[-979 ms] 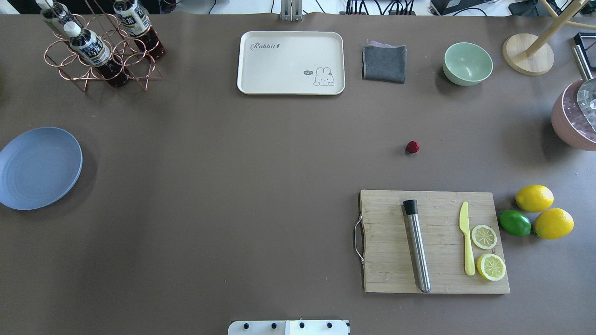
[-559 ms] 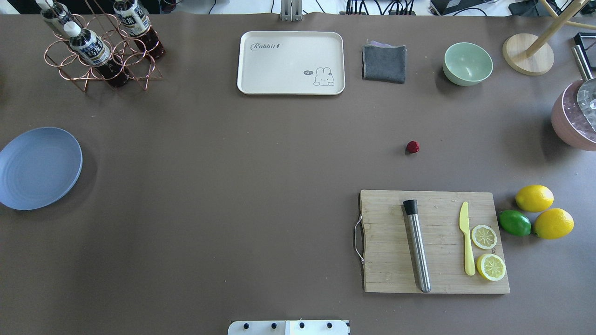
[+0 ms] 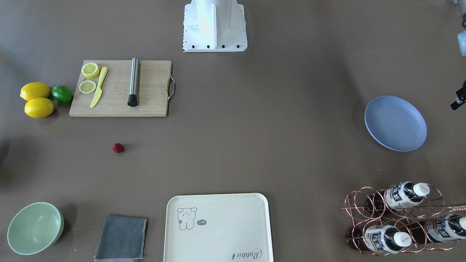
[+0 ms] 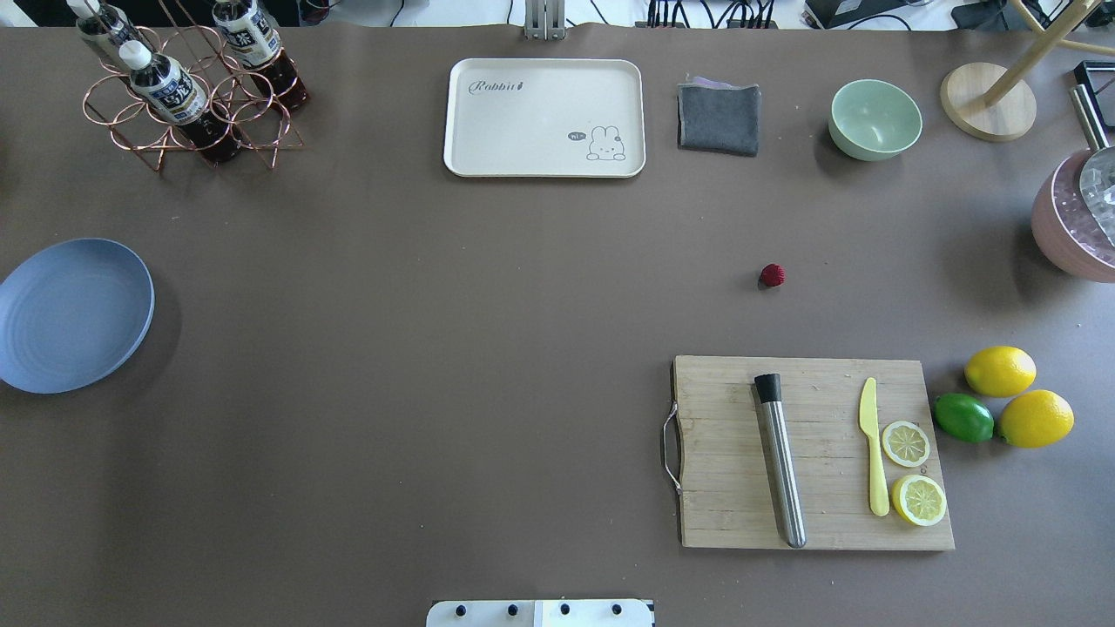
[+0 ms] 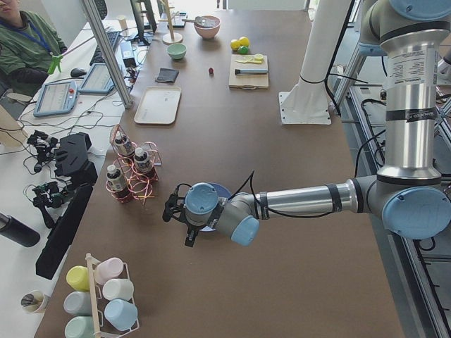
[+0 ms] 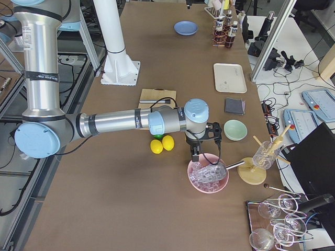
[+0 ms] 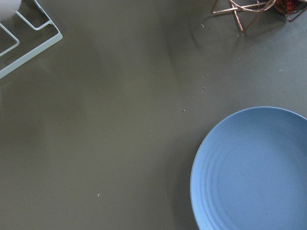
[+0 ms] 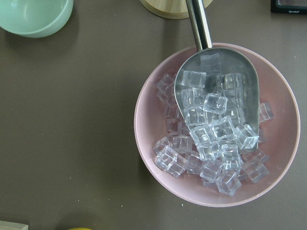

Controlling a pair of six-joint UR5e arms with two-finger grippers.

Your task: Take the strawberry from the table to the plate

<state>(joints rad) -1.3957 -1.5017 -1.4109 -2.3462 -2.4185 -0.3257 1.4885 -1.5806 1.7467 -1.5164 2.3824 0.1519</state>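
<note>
Evidently not started: strawberry (image 4: 772, 275) lies on table (image 4: 435, 348) right of centre, plate (image 4: 70, 313) empty at left edge. Left gripper (image 5: 180, 224) and right gripper (image 6: 205, 144) are spread.

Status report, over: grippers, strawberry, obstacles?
Left gripper near plate, right gripper above ice bowl; both open. Strawberry on table. Cutting board beside it, apart.

A cream tray (image 4: 544, 117) at the far middle of the counter (image 4: 435, 305) carries the word "Rabbit" in grey cursive script in one corner. Beside a rabbit drawing in the opposite corner, a small speech bubble (image 4: 576, 136) holds lettering too small to read. The bottles (image 4: 165, 87) in the wire rack (image 4: 187, 131), far left, have white labels with dark characters that are illegible.
</note>
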